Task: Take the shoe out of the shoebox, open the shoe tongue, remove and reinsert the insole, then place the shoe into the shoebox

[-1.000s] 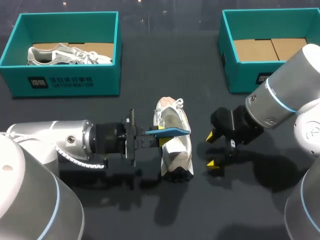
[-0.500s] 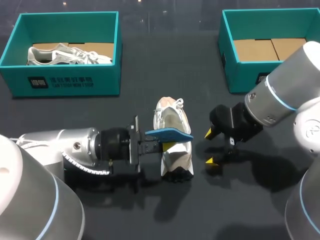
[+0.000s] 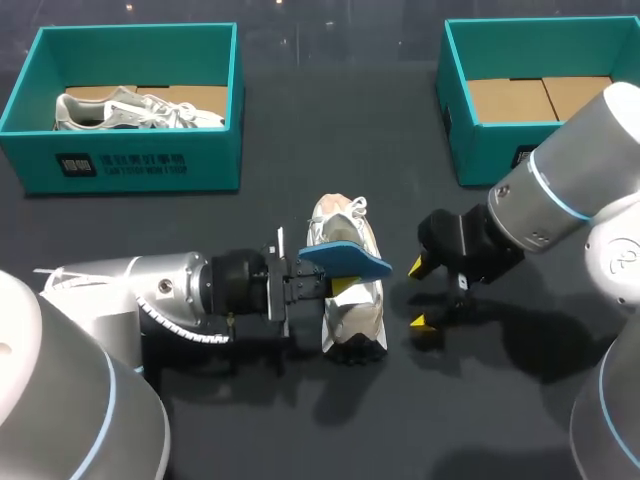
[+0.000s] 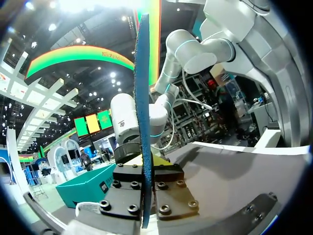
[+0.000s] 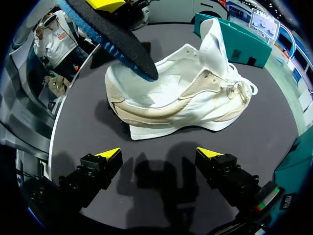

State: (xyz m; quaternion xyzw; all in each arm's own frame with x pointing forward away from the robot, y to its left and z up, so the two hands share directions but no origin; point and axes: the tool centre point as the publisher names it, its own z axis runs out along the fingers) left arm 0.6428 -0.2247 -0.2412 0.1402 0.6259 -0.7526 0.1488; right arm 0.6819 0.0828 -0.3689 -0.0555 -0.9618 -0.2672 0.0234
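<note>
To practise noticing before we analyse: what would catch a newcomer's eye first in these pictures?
The blue insole, gripped by the left gripper, hangs over the white shoe at the middle of the table. The right gripper sits open beside the shoe. A second shoe lies in the teal box at far left.

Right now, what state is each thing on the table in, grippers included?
Shoe: upright, tongue raised.
Insole: clamped, raised over the shoe's heel.
Left gripper: shut on insole.
Right gripper: open, beside shoe.
Left box: open, holds another shoe.
Right box: open, no shoe seen.
</note>
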